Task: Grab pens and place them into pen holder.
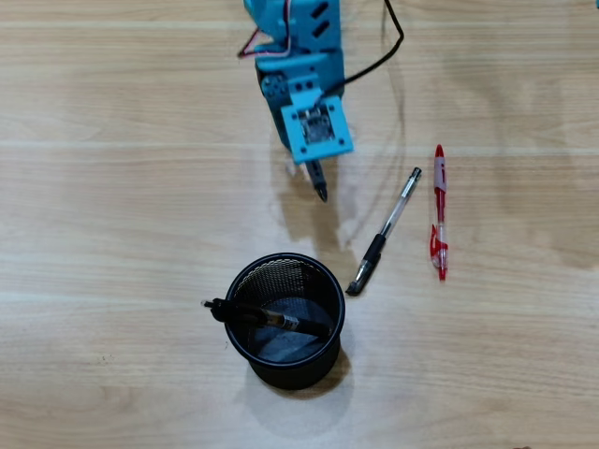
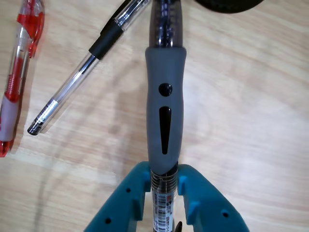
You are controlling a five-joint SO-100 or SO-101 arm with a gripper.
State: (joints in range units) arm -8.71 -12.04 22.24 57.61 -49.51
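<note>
Teal claw [image 2: 164, 191] is clenched on a grey-sleeved pen [image 2: 165, 116], held above the wooden tabletop [image 1: 112, 206] near the black mesh pen holder [image 1: 323, 360], not yet over its rim. One dark pen [image 1: 267, 316] already lies slanted inside the holder, one end poking past the rim. Two remain on the tabletop to the right in the overhead view: a clear black-grip pen [image 1: 384, 234] and a red pen [image 1: 438, 212]. Roughly a quarter done, second pen underway.

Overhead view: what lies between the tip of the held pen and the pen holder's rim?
Only bare wood table. The gripper holds a pen; nothing separates its tip from the pen holder.
</note>
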